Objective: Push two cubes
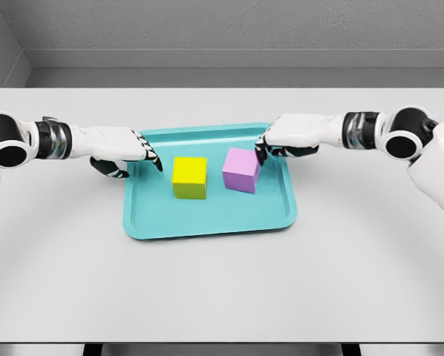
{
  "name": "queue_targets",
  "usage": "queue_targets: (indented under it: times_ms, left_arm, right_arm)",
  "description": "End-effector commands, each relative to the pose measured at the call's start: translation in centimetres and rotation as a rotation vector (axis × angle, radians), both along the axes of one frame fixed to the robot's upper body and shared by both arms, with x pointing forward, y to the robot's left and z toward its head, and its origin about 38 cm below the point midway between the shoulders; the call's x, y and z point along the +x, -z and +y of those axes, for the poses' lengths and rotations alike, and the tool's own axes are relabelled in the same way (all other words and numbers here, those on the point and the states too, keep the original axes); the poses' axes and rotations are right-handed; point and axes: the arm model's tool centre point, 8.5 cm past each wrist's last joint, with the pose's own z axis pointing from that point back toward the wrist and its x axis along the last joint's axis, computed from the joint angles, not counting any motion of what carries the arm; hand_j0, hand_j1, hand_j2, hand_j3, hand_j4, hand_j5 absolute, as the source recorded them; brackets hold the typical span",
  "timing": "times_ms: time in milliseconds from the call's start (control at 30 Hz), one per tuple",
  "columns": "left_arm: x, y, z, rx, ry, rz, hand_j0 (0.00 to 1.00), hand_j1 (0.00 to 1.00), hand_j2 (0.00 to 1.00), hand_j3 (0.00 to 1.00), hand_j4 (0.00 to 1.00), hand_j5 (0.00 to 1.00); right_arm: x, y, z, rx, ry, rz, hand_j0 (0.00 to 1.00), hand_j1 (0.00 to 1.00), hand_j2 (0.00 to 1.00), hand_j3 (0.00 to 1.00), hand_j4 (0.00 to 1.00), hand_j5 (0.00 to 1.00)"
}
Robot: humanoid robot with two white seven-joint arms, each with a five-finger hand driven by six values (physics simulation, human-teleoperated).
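A yellow cube [189, 177] and a pink cube [241, 170] stand side by side on a teal tray [207, 219] in the middle of the table. My left hand [136, 153] reaches in over the tray's left rim, its fingers curled downward beside the yellow cube, a small gap away from it. My right hand [275, 146] comes in over the tray's right part, its fingertips [260, 156] at the pink cube's upper right edge. Neither hand holds anything.
The grey table [222, 289] runs wide around the tray, with its front edge near the bottom of the picture. A grey wall stands behind the table's far edge.
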Motion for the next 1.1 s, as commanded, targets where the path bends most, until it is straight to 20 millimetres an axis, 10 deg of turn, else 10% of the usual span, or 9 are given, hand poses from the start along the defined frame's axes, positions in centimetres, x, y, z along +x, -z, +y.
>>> queue_targets:
  times_ms: [0, 167, 367, 1067]
  left_arm:
    - [0.0, -0.1, 0.1, -0.003, -0.005, 0.001, 0.80, 0.80, 0.80, 0.80, 0.80, 0.80]
    - [0.0, -0.1, 0.2, -0.004, -0.005, 0.001, 0.79, 0.79, 0.79, 0.79, 0.79, 0.79]
    - [0.0, -0.1, 0.0, -0.005, -0.001, 0.000, 0.46, 0.46, 0.46, 0.46, 0.46, 0.46]
    - [0.2, -0.4, 0.3, -0.005, -0.009, -0.008, 0.37, 0.37, 0.37, 0.37, 0.37, 0.37]
  right_arm:
    - [0.1, 0.3, 0.6, 0.013, 0.000, 0.011, 0.48, 0.48, 0.48, 0.48, 0.48, 0.48]
    - [0.4, 0.2, -0.3, 0.004, 0.020, 0.012, 0.49, 0.49, 0.49, 0.49, 0.49, 0.49]
    - [2.0, -0.4, -1.9, 0.019, 0.090, 0.014, 0.50, 0.50, 0.50, 0.50, 0.50, 0.50]
    - [4.7, 1.6, 2.2, -0.039, 0.108, 0.063, 0.50, 0.50, 0.50, 0.50, 0.50, 0.50]
